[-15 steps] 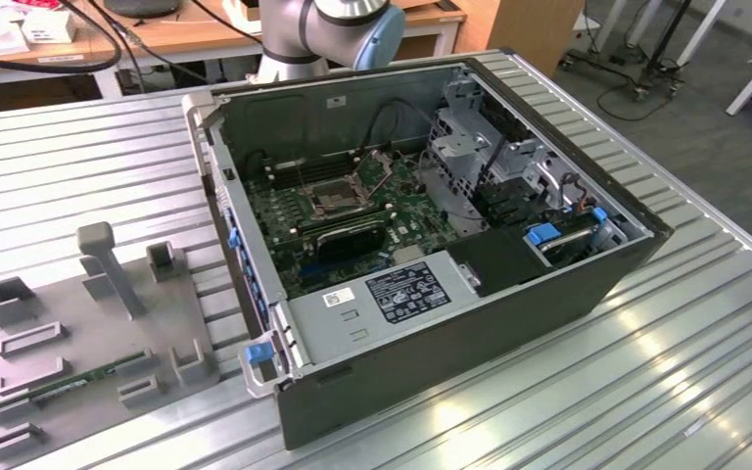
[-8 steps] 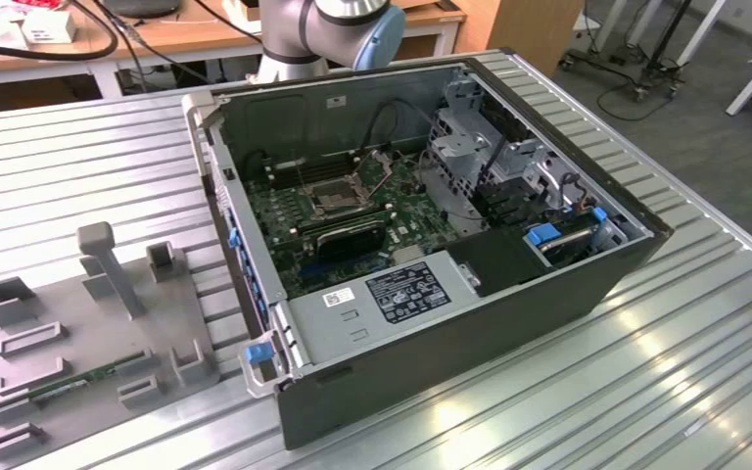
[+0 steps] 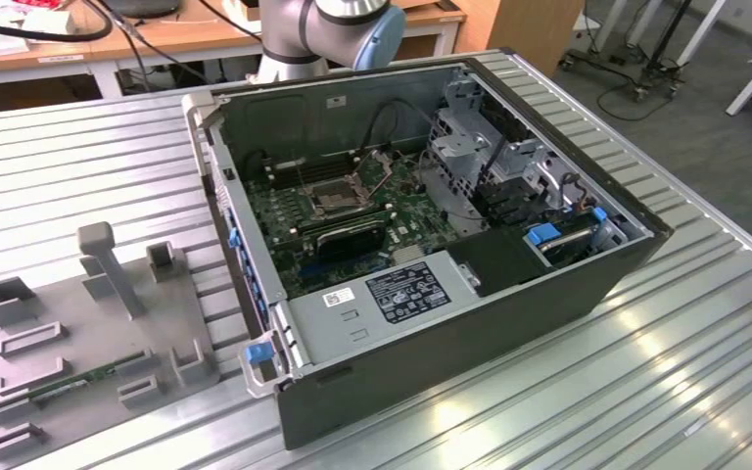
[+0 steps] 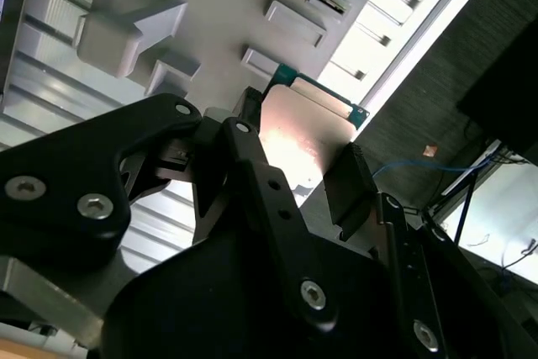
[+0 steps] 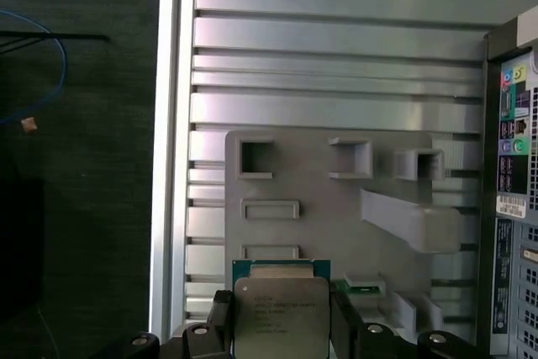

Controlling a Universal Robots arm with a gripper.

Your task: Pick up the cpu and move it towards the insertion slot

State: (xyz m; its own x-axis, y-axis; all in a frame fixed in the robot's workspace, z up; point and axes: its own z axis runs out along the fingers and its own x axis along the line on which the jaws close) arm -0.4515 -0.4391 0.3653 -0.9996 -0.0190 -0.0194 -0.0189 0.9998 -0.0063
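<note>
A table [image 3: 689, 392] carries an open case [image 3: 481, 323] lying on its side. On the exterior view's left, just beside the case, a plate [image 3: 70, 313] rests on the same table. A memory stick [image 3: 82, 382] lies on the plate among raised blocks.

Inside the case, the socket [image 3: 337, 198] sits on the board [image 3: 291, 211], toward the rear. A power supply [image 3: 390, 299] lies in front of the board, and a drive cage [image 3: 474, 147] stands on the exterior view's right. The arm [image 3: 317, 34] rises behind the case.

In the first wrist view the gripper [image 5: 282, 329] clasps the cpu [image 5: 280, 308] by two opposite edges, with the plate beyond it, well apart.
</note>
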